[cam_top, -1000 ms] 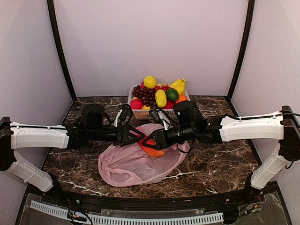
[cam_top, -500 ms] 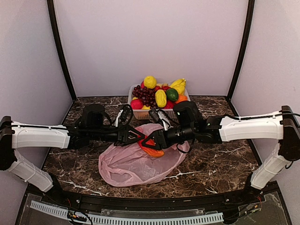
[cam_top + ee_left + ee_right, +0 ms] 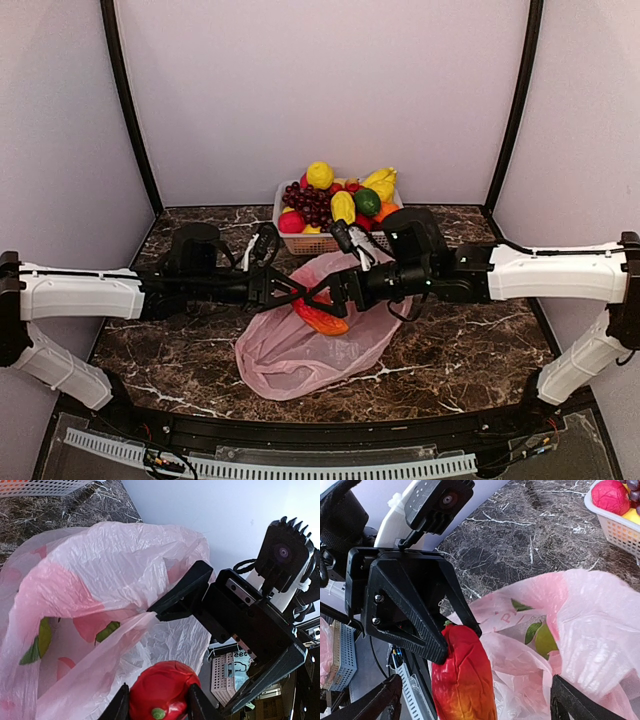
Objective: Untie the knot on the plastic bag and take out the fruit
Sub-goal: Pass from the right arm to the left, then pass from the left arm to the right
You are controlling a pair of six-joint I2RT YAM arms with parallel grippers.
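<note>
The pink plastic bag (image 3: 300,350) lies crumpled on the marble table, its mouth gaping toward the grippers. No knot shows. A red-orange fruit (image 3: 320,318) hangs just above the bag's mouth, and my left gripper (image 3: 296,294) is shut on its stem end. In the left wrist view the fruit (image 3: 161,690) sits between both fingers (image 3: 120,706). My right gripper (image 3: 336,292) faces it from the right, open wide. One of its fingers touches the bag's film (image 3: 100,580). In the right wrist view the fruit (image 3: 462,680) hangs in front of the bag (image 3: 570,625).
A white basket (image 3: 288,240) heaped with fruit, among it purple grapes (image 3: 312,205), yellow ones and a green one, stands behind the bag at the back middle. Both arms reach in from the sides and meet over the bag.
My right gripper has opened wide and drawn back slightly to the right. The bag's left edge has pulled in toward the middle. The left gripper still holds the red-orange fruit.
</note>
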